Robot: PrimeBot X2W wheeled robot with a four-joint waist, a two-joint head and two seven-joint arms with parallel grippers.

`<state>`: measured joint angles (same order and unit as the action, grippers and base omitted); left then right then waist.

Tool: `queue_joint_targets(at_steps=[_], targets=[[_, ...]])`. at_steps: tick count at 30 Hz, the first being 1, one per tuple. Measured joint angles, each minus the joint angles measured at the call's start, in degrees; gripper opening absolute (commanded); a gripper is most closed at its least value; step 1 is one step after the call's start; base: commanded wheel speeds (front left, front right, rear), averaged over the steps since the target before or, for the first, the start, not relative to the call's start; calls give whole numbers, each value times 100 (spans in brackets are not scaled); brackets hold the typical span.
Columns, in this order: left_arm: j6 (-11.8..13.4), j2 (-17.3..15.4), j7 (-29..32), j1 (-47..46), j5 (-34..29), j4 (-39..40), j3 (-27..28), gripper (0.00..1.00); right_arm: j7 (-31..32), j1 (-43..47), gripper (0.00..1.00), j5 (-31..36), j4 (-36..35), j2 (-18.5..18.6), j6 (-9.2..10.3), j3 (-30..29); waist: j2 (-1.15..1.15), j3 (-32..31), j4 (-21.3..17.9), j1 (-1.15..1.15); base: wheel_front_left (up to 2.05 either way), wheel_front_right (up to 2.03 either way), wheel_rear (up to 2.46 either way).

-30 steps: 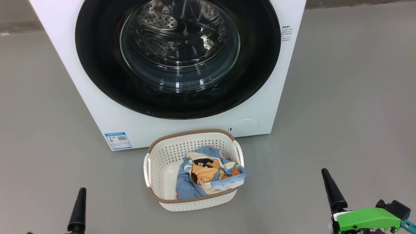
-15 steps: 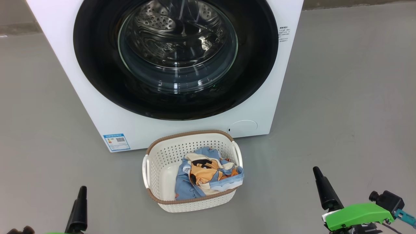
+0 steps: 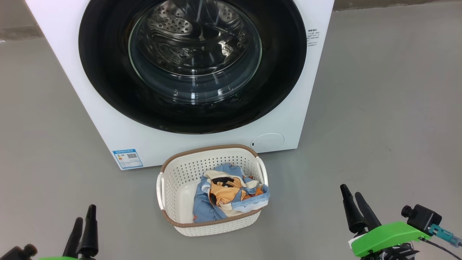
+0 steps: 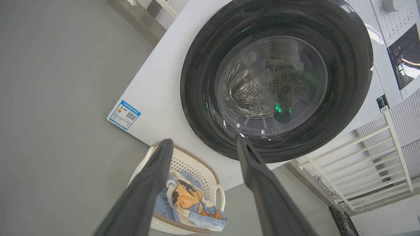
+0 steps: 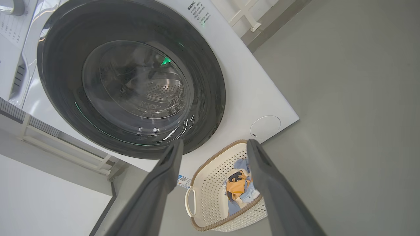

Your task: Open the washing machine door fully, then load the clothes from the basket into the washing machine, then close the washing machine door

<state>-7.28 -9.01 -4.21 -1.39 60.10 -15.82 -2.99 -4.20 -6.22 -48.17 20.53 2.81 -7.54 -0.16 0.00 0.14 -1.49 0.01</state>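
Door [image 3: 195, 61] was shut on the washer [image 3: 90, 119], clothes [image 3: 229, 196] lay in the basket [image 3: 209, 148] just before it, my left fingers [image 3: 90, 231] and right fingers [image 3: 349, 213] stood wide, empty, well short of both; opening was in hand, so next, I judged, a reach to the door's rim.

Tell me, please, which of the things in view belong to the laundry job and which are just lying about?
For the job:
- big white front-loading washing machine
- its round, glossy black-rimmed glass door, shut
- small cream perforated plastic basket
- light-blue fabric clothes with orange print, in the basket

Just about:
- white slatted rack beside the machine
- grey floor
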Motion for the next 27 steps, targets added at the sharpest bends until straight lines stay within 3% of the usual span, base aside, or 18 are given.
queue_joint_targets(at_steps=[27], targets=[[-2,-312,-445,119,-1940,88,-166,100,-439,-220,100,2276,-73,-18,0,88,0,-9,-78,0,0,0,0]])
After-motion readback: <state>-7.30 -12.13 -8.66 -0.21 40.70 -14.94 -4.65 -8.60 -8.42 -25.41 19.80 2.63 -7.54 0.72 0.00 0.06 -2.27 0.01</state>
